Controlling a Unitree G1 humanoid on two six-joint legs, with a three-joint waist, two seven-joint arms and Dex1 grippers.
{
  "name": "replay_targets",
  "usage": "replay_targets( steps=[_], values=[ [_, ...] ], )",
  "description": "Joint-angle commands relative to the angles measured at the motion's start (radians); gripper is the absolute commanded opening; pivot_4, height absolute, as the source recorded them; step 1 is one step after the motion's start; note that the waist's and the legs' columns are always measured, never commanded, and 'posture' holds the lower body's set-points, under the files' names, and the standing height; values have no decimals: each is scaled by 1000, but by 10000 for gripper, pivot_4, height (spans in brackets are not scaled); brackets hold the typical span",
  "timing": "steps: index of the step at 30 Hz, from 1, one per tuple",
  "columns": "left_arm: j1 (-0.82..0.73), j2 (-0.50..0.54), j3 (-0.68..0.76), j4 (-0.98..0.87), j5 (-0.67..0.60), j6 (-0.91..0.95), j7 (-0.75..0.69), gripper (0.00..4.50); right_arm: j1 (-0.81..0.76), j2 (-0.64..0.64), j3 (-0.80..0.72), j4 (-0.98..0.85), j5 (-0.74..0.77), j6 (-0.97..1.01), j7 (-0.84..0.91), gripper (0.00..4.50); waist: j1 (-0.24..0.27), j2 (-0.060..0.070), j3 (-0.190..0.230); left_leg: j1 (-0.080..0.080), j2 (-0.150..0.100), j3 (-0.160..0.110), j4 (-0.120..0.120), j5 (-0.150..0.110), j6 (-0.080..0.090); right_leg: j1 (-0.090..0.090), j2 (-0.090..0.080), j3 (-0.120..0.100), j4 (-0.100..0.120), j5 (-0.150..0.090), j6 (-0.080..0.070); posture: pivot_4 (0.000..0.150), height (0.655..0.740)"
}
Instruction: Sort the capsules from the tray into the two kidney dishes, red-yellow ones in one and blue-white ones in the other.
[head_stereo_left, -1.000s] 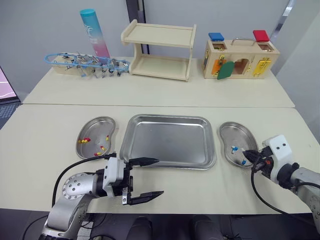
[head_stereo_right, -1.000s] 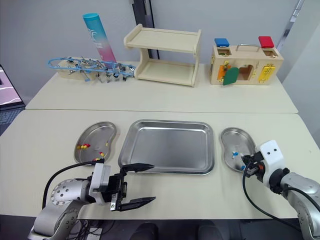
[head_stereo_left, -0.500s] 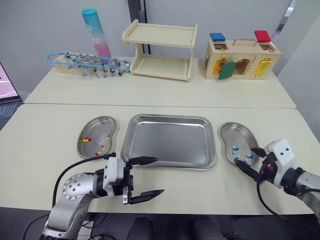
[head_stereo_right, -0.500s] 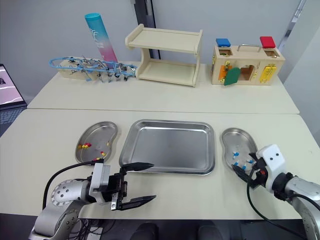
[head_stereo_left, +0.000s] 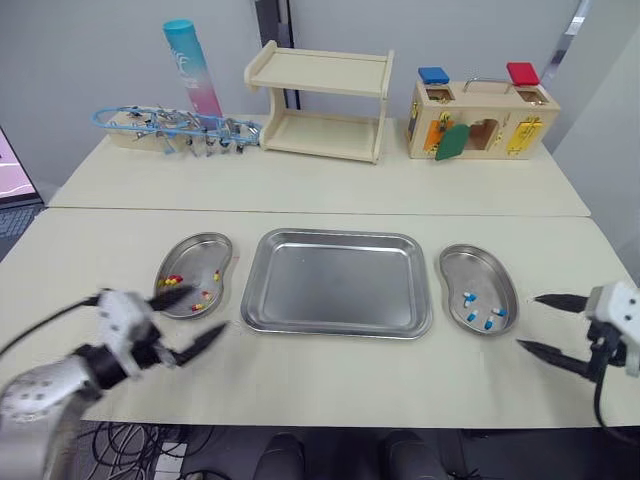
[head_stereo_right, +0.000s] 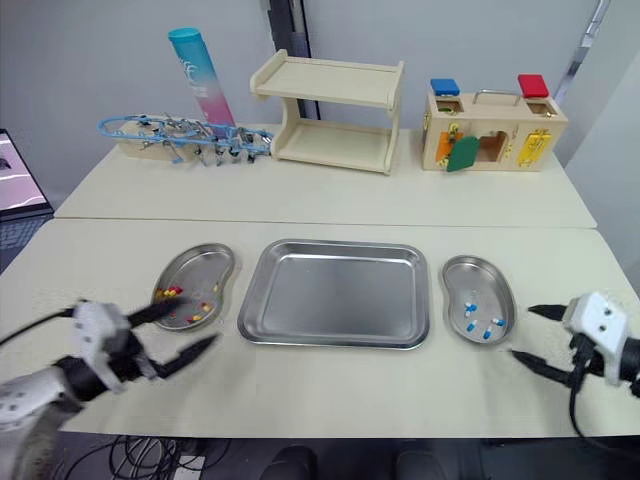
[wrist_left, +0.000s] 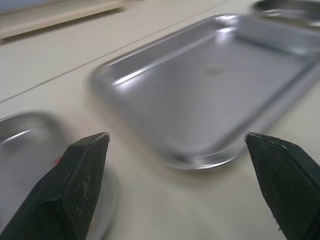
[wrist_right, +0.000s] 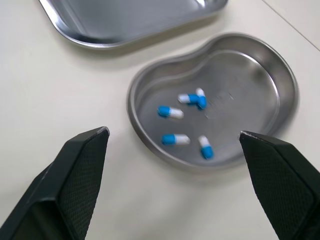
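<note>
The tray (head_stereo_left: 338, 280) lies bare at the middle of the desk (head_stereo_left: 330, 390). Red-yellow capsules (head_stereo_left: 172, 279) sit in the left kidney dish (head_stereo_left: 195, 262), and blue-white capsules (wrist_right: 176, 112) in the right kidney dish (head_stereo_left: 480, 272). Sorting looks finished. The left end effector (wrist_left: 175, 137) and the right end effector (head_stereo_left: 528, 321) hover wide open and empty beside their dishes, so the next move probably calls only for withdrawing. The print on the tube (head_stereo_left: 190, 65) is unreadable.

The left claw (head_stereo_left: 208, 311) is smeared by blur, and the left kidney dish (wrist_left: 25, 129) is cut off at the edge.
</note>
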Motion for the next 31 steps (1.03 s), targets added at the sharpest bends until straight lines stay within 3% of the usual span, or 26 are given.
replay_targets(
  steps=[1,7,11,25,31],
  values=[
    [20,89,181,174,-24,-9,-60,45000,-29,-81,6,137,-26,-53,107,44449,-1,0,0,0,0,0,-1,0,0,-1,0,0,0,0,0,1500,7400],
    [51,205,228,406,99,-32,-65,45000,-85,-155,41,250,-53,-108,194,44449,-2,1,1,-1,0,1,-1,-1,2,-1,0,0,-1,-1,0,1500,7400],
    [70,265,207,434,169,23,-35,45000,-157,-181,70,329,-70,-142,214,44449,-5,1,1,0,0,1,-1,-1,2,-1,0,0,0,-1,0,1500,7400],
    [75,263,252,363,132,176,-49,45000,-191,-168,104,351,-79,-179,205,44449,-7,1,1,-1,0,1,-1,-2,2,-1,0,0,0,-1,0,1500,7400],
    [72,254,247,352,151,161,-45,45000,-202,-155,111,359,-81,-193,189,44449,-8,1,1,-1,0,1,-1,-2,2,-1,0,0,0,-1,0,1500,7400]
  ],
)
